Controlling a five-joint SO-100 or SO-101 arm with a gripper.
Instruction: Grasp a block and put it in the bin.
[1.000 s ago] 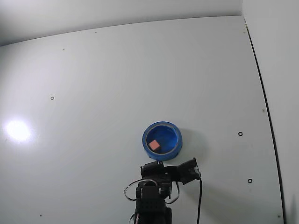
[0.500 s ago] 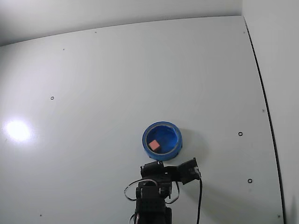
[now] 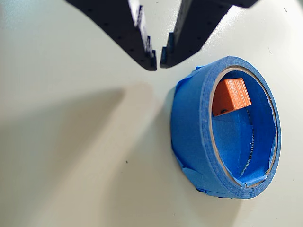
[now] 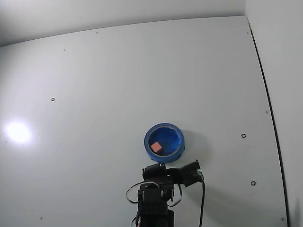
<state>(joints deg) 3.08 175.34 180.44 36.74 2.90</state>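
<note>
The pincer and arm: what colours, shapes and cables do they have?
The pincer has two black, matte fingers that curve inward and narrow to stepped tips, with small holes along them. In the fixed view the arm is black and blocky, with thin black and whitish cables looping beside it.

Black pincer (image 3: pixel 157 60) (serrated tips) — black and whitish cables

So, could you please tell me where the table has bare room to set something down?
Nearly everywhere: the white table lies bare left of, above and right of the round blue bin in the fixed view. It is crowded only below the bin, where the arm and its black gripper sit. The small orange-pink block occupies the bin.
</note>
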